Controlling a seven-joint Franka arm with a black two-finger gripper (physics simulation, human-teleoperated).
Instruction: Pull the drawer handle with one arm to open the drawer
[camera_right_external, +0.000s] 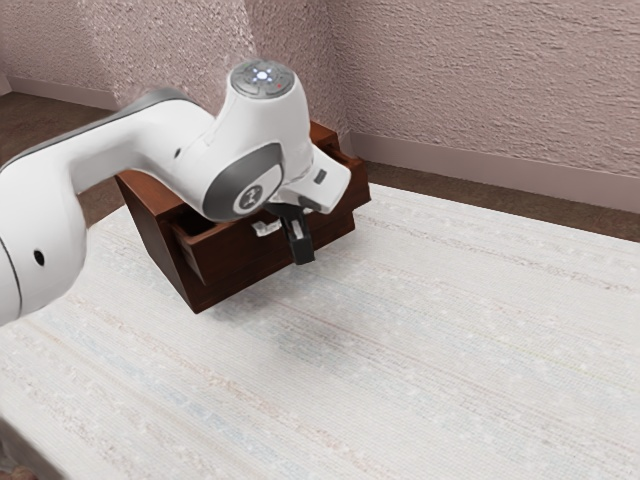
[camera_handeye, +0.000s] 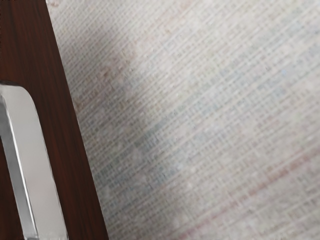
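Handle and gripper sit close together at the drawer front. You can see the pale handle just beside the black gripper, on the side toward the exterior view's left. You cannot tell from either view whether the gripper is open or closed on it. In your wrist view the silvery handle lies against the dark wood drawer front, off to one side of the hand, with the woven table cloth beneath. The brown cabinet stands on the cloth, partly behind the white arm.
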